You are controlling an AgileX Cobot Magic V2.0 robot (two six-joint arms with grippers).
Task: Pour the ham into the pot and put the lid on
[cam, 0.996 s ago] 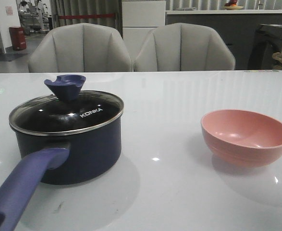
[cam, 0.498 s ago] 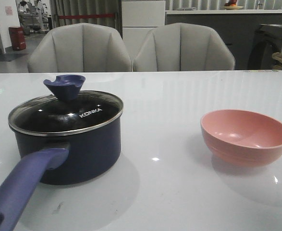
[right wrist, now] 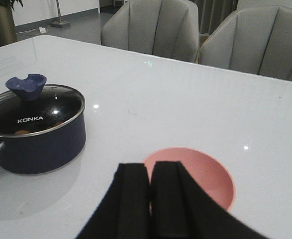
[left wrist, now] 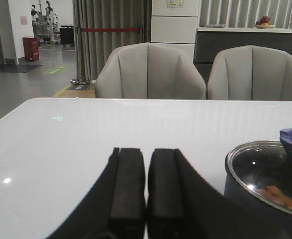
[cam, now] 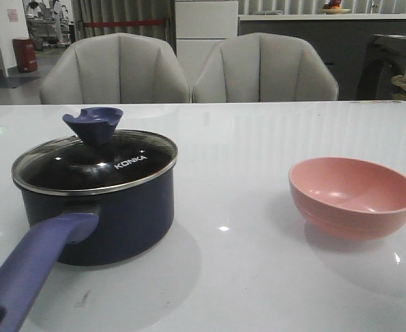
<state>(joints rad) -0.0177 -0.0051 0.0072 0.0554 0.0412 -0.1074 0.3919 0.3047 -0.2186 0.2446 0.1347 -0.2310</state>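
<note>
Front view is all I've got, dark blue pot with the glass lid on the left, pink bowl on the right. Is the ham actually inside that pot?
Observer: Yes. The left wrist view shows small orange-pink ham chunks through the round glass lid of the dark navy pot.
Operator: Anything left in the bowl?
Observer: The right wrist view looks down into the pink round bowl; the visible part holds nothing, though the gripper hides its near side.
Operator: Where are the grippers?
Observer: Both are off the objects. The left gripper is shut, over bare table beside the pot; the right gripper is shut, above the bowl's near edge.
</note>
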